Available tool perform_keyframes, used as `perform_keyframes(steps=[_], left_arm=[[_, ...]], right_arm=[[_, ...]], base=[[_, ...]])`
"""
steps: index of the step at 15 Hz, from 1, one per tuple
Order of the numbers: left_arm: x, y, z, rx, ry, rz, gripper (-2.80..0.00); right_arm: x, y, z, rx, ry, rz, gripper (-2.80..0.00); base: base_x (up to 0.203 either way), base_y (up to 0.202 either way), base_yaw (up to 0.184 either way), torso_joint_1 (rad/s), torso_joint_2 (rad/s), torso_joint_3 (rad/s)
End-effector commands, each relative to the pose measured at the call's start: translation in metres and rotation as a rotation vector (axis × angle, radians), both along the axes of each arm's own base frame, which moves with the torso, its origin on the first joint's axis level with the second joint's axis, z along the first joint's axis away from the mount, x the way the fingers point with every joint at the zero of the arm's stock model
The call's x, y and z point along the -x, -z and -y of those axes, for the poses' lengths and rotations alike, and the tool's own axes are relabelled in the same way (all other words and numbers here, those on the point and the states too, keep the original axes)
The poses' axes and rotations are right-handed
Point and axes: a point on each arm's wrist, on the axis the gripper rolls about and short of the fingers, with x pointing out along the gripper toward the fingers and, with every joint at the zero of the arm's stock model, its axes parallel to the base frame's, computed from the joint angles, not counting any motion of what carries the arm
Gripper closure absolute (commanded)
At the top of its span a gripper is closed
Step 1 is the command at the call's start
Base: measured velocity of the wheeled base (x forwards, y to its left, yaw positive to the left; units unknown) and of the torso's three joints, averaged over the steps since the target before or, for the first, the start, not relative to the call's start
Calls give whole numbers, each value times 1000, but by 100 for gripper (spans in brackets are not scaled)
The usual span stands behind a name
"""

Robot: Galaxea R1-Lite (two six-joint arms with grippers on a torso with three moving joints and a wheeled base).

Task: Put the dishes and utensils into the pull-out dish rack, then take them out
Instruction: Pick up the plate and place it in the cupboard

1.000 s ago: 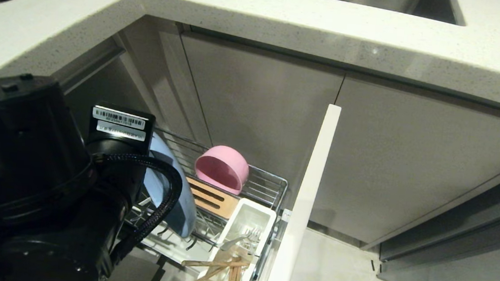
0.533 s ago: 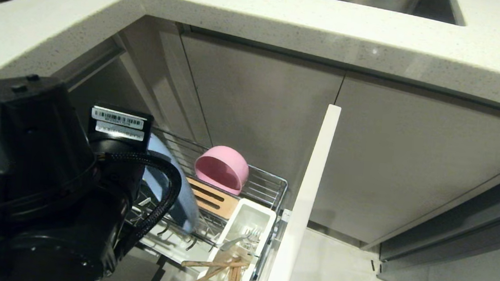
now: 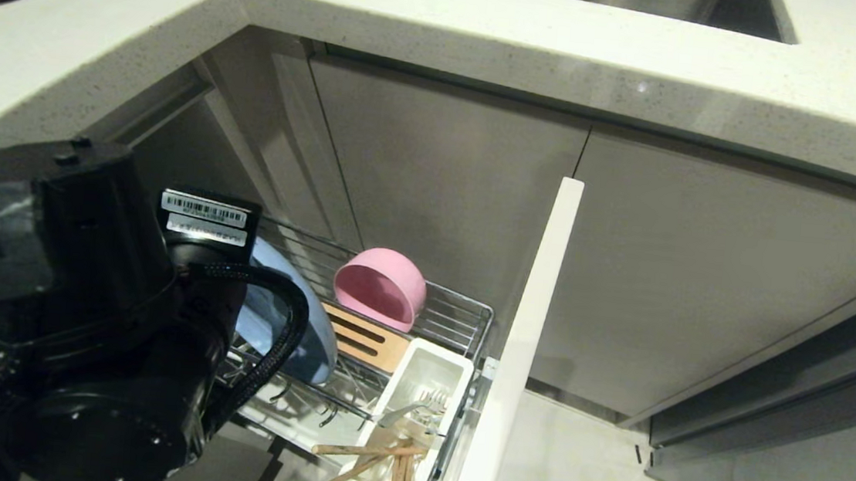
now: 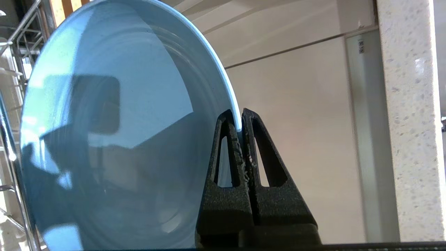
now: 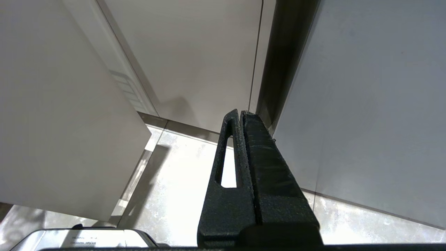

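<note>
We see the light-blue plate (image 4: 115, 139) standing on edge in the pull-out dish rack (image 3: 460, 313), its rim pinched by our left gripper (image 4: 240, 122), clamped tight on it. Beside it, the pink bowl (image 3: 381, 287) lies tipped; fork (image 3: 405, 410) and chopsticks (image 3: 377, 465) sit in the white cup (image 3: 425, 364). Our right gripper (image 5: 241, 115) hangs closed and empty over the floor (image 5: 181, 174).

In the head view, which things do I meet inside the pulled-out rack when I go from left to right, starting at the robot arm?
Left arm, its left gripper shut on the rim of the blue plate → slotted wooden strip → pink bowl → white utensil cup → white panel front.
</note>
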Motion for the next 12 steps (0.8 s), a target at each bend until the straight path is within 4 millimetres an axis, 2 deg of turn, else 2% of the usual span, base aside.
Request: perform_keyframes(steps=[1, 5, 12], left_arm=[[-1, 4, -1, -7, -9, -12, 0], [4, 33, -4, -51, 5, -91, 0], [3, 37, -1, -60, 8, -101, 0]], right_arm=[[-2, 7, 0, 0, 0, -24, 0], [-2, 7, 0, 0, 0, -24, 0], [-2, 7, 0, 0, 0, -24, 0]], base=[[0, 0, 0, 0, 0, 0], [0, 0, 0, 0, 0, 0], [0, 0, 0, 0, 0, 0]])
